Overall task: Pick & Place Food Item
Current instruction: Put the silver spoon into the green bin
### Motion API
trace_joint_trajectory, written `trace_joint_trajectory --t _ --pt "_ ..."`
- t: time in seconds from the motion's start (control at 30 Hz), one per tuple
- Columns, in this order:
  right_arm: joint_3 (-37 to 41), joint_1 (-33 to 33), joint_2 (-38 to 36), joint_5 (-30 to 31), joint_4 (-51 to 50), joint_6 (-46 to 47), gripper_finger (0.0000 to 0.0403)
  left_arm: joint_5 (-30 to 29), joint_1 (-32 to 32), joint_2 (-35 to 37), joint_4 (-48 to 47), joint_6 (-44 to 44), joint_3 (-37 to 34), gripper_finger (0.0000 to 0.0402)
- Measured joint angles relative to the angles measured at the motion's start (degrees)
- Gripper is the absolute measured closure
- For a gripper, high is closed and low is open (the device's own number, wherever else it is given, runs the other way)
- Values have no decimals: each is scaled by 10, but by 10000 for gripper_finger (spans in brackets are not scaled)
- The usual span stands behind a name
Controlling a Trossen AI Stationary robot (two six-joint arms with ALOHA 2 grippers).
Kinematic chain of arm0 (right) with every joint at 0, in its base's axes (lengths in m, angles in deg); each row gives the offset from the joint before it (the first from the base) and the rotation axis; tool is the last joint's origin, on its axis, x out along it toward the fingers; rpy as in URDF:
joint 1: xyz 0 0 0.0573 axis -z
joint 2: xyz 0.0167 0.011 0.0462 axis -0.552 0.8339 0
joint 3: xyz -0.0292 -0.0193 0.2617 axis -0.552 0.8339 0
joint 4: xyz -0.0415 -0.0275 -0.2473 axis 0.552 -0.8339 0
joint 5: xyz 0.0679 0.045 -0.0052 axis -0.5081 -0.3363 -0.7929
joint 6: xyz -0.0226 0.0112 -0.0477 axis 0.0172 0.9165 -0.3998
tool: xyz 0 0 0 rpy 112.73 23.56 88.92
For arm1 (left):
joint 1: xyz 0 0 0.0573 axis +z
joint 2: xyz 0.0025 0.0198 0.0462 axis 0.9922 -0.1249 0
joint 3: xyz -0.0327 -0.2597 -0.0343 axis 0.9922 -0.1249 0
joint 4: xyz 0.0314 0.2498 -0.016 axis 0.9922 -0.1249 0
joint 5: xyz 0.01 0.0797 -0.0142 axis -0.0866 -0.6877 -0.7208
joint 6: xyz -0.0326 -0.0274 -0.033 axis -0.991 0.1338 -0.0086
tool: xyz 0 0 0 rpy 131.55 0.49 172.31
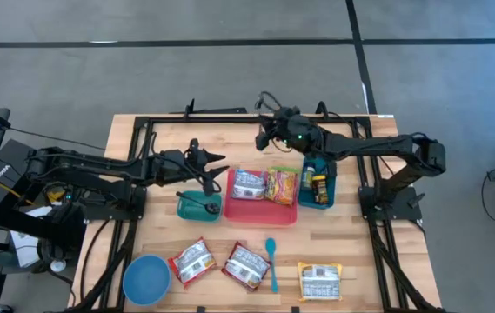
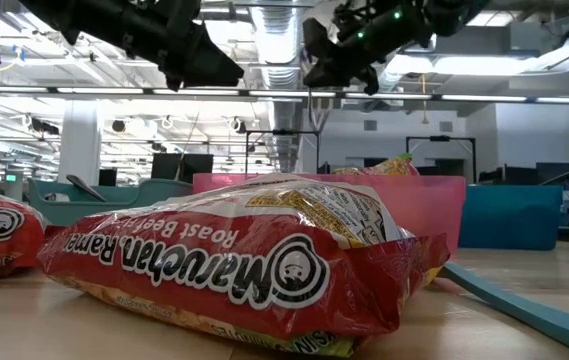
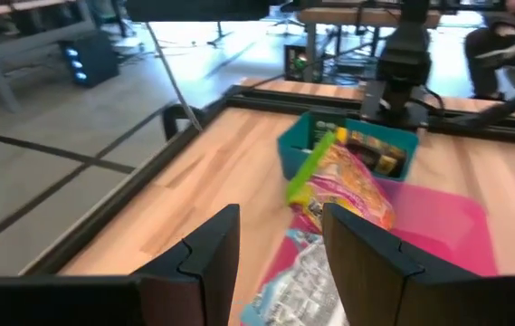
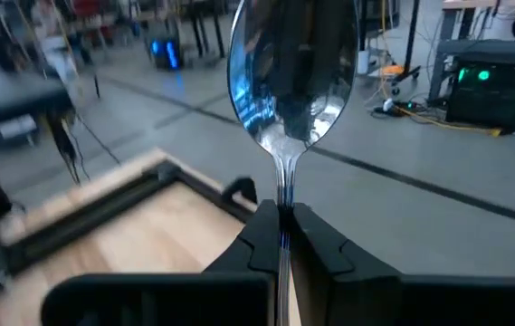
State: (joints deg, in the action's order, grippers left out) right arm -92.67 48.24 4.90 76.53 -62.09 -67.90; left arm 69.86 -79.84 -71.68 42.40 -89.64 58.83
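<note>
Blue bowl (image 1: 145, 280): front left corner of the wooden surface (image 1: 377, 261), nothing in it.

Left gripper (image 1: 215, 174): raised by the back left corner of the pink tray (image 1: 261, 213), fingers parted with a clear gap, holding nothing.

Small teal dish (image 1: 198, 206): just left of the pink tray, a dark utensil lying in it.

Ramen packets, loose: two (image 1: 193, 261) (image 1: 247, 265) side by side on the front of the surface, a blue spoon (image 1: 271, 258) just to their right, then a yellow packet (image 1: 320, 281) nearer the right.

Pink tray contents: a pale packet (image 1: 249, 184) and an orange-yellow packet (image 1: 282, 185), touching, the latter leaning on the tray's right wall.

Right gripper (image 4: 281, 237): raised above the back of the surface, behind the tray, clamped tight on the handle of a metal spoon (image 4: 293, 77), bowl pointing away from the wrist.

Teal bin (image 1: 317, 184): against the tray's right side, holding a dark bottle and a green item.

Risks, judged: the thin handle is pinched only partway along, so the spoon may pivot or slip during a swing. The two arms are close over the tray; a crossing path could cause a collision. A low pass could snag the leaning packet.
</note>
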Motion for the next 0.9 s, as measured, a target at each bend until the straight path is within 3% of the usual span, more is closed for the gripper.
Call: trace_joint_trajectory --t 0.43,0.77,0.9 --pt "79 56 0 -87 188 120 399 -116 1 -23 97 10 0 247" --pt "79 55 0 -113 233 156 399 -121 17 -153 282 125 0 247" --pt "79 55 0 -114 234 162 399 -121 19 -185 327 133 0 247"
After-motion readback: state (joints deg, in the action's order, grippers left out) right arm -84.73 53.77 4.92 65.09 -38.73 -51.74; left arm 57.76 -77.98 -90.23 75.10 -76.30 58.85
